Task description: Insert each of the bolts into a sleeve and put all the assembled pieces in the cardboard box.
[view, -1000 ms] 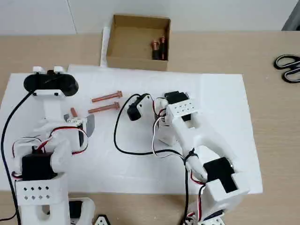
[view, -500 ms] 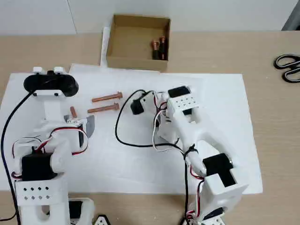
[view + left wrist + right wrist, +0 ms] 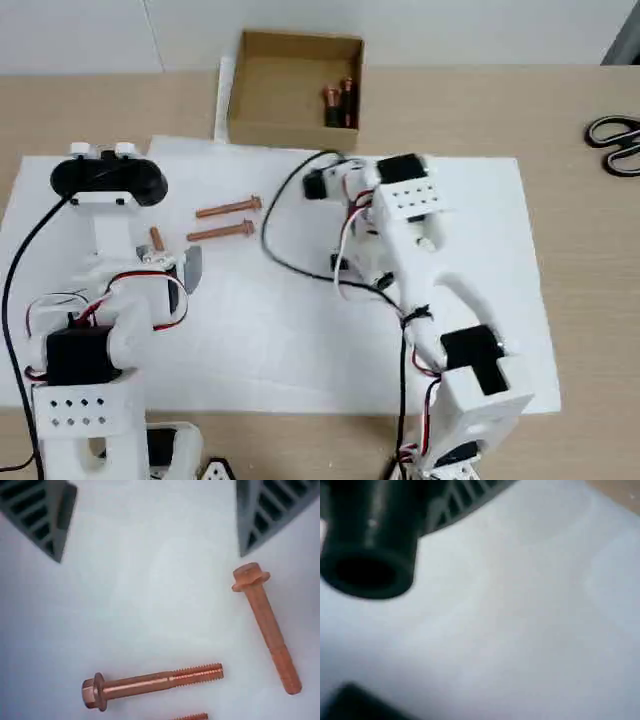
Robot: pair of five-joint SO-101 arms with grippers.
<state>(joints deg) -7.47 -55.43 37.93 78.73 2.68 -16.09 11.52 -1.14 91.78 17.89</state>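
Three copper bolts lie on the white sheet (image 3: 480,200): one short-looking bolt (image 3: 157,240) right by my left gripper (image 3: 167,260), and two bolts (image 3: 228,208) (image 3: 221,231) side by side farther right. In the left wrist view my left gripper (image 3: 150,550) stands open above the sheet, one bolt (image 3: 265,625) just past a fingertip, another bolt (image 3: 150,682) beyond. My right gripper (image 3: 335,187) is shut on a black sleeve (image 3: 315,183) (image 3: 367,545), held above the sheet near the cardboard box (image 3: 255,70). Assembled pieces (image 3: 338,100) lie in the box.
Scissors (image 3: 615,143) lie on the wooden table at the far right. A black cable (image 3: 290,265) loops over the sheet between the arms. The left arm's black camera housing (image 3: 108,178) sits over the sheet's left part.
My right gripper has carried the black sleeve up and to the right, from the sheet's middle toward the cardboard box. The left arm and the bolts have stayed still.
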